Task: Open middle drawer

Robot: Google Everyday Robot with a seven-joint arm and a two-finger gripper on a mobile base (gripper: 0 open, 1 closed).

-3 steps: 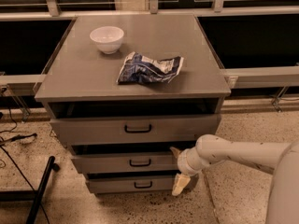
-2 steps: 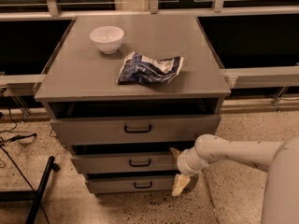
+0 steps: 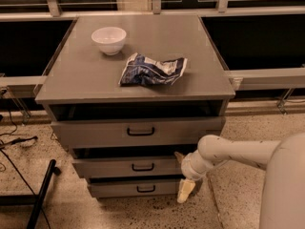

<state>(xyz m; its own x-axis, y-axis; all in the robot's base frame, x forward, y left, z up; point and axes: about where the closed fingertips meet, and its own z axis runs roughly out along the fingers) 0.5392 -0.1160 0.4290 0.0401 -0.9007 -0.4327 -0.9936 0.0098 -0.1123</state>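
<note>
Change since earlier frame: slight. The robot body bulks further into the right edge, while the gripper sits much where it was, low at the right end of the middle drawer. Open or closed: open. Middle drawer: between top drawer and bottom drawer. Advised: engage the black handle centrally and pull straight outward. Clearance: bare floor ahead, stand leg at left.

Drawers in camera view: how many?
3, stacked in the cabinet: top drawer, middle drawer below it, bottom drawer lowest. None appear hidden. The gripper sits by the lower two drawers' right ends.
</note>
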